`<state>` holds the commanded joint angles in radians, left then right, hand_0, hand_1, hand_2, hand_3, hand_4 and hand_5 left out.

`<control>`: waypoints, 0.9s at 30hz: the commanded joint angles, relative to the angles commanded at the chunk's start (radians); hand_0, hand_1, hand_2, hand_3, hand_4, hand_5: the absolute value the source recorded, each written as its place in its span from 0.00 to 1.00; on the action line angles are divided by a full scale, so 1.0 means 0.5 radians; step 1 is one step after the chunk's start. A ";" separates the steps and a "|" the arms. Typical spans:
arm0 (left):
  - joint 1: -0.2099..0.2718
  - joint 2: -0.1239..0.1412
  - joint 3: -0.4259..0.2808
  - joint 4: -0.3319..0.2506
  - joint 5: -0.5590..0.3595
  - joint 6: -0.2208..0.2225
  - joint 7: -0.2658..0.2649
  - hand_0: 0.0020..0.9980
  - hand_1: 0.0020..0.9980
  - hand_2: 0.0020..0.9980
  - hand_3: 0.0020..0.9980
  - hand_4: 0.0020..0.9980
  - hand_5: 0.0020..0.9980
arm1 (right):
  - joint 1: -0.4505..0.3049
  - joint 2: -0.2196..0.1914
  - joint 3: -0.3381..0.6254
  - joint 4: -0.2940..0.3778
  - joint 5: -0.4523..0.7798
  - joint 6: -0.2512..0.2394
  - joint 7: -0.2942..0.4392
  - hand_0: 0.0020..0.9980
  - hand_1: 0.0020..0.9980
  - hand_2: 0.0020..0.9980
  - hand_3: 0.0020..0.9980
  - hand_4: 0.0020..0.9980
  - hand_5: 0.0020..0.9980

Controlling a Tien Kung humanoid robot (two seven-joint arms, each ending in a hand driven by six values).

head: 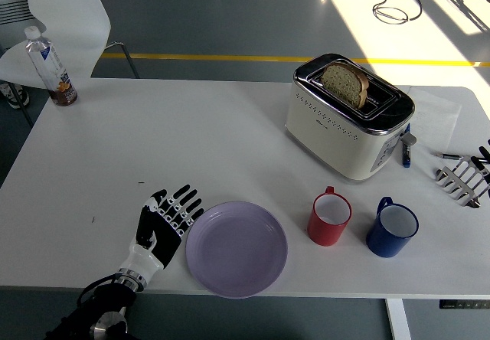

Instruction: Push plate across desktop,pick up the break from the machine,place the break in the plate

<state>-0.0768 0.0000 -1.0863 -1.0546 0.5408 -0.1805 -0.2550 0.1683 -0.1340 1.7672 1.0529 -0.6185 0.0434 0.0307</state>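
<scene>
Grey floor with a yellow line (230,57) runs behind your white table (176,141), and sunlight falls on the far right part of the room. Your left hand (164,223) lies flat near the front edge of the table, its fingers (186,202) stretched out and released, holding nothing. Just to the right of these fingers, touching them at its left rim, you see the lilac plate (236,248), empty and close to the front edge. Further right of the plate stand a red mug (330,217) and then a blue mug (391,228), both upright and a little apart from each other. Behind the mugs, well away from your left fingers, the cream toaster (348,118) stands at an angle, and one slice of bread (345,84) rises out of its slot. Your right hand (465,176) shows only partly at the right edge of the table, its black fingers extended and relaxed, grasping nothing. A water bottle (50,67) stands upright at the far left corner.
</scene>
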 joint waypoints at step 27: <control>0.101 0.000 -0.645 -0.223 0.280 0.334 -0.163 0.83 0.82 0.83 0.74 0.49 1.00 | 0.155 -0.299 -0.354 0.692 -0.617 -0.281 0.060 0.76 0.73 0.74 0.74 0.54 0.53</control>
<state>-0.0264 0.0000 -1.4089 -1.1660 0.6806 -0.0137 -0.3364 0.2458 -0.2835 1.5903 1.3991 -0.9270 -0.0972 0.0606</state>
